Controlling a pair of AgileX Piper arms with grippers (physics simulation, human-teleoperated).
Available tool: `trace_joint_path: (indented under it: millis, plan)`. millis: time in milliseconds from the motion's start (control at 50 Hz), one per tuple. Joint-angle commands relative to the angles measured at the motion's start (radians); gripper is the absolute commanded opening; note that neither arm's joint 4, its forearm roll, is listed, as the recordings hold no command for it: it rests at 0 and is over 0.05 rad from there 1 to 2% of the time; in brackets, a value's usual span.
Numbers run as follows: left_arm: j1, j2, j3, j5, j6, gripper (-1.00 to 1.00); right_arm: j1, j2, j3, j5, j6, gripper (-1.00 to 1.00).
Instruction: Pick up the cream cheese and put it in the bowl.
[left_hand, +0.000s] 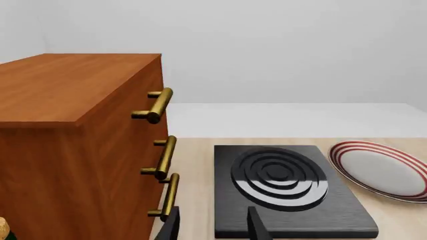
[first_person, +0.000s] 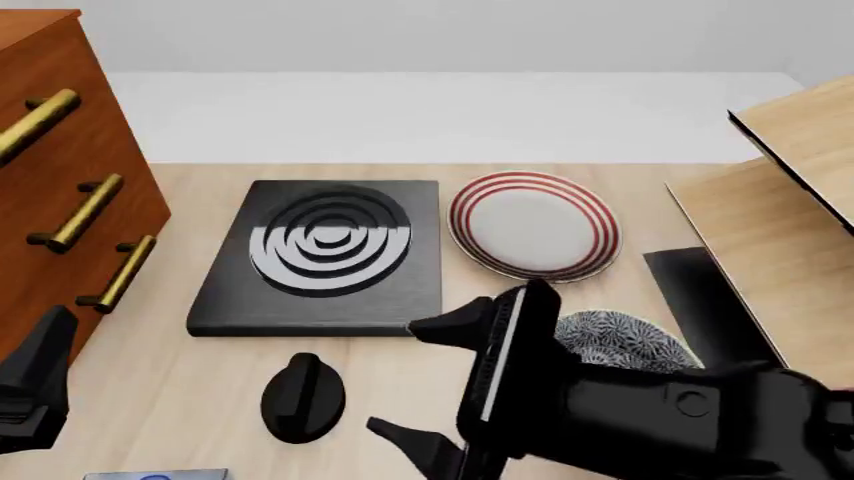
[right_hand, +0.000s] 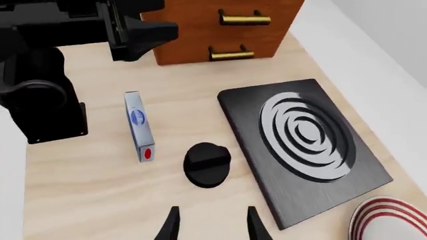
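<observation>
The cream cheese (right_hand: 139, 125) is a slim pale box with a blue oval logo and a red end mark. It lies flat on the wooden table, left of a black knob (right_hand: 207, 162). In the front view only its top edge shows, as a sliver of cream cheese (first_person: 154, 473) at the bottom border. The patterned bowl (first_person: 627, 340) sits at the right, mostly hidden behind my right arm. My right gripper (first_person: 420, 380) hovers open above the table between knob and bowl, holding nothing. My left gripper (left_hand: 213, 230) is open and empty beside the cabinet, near the cream cheese.
A brown drawer cabinet (first_person: 60, 180) with brass handles stands at the left. A black stove plate (first_person: 327, 250) and a white red-ringed plate (first_person: 534, 225) lie mid-table. The black knob (first_person: 300, 395) sits in front of the stove plate. Wooden panels (first_person: 781, 200) rise at the right.
</observation>
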Motion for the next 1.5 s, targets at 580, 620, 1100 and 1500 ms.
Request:
trace_joint_path:
  millis: [580,620,1100,1500]
  plan:
    - [0.000,0.000,0.000,0.000,0.000,1.00,0.175,0.471,-0.275,-0.069,0.043,1.00]
    - [0.000,0.000,0.000,0.000,0.000,1.00,0.177,0.486,-0.287,-0.069,0.043,1.00]
    - [0.000,0.000,0.000,0.000,0.000,1.00,0.202,0.679,-0.459,-0.072,0.053,1.00]
    - [0.000,0.000,0.000,0.000,0.000,1.00,0.232,0.814,-0.544,-0.112,0.101,1.00]
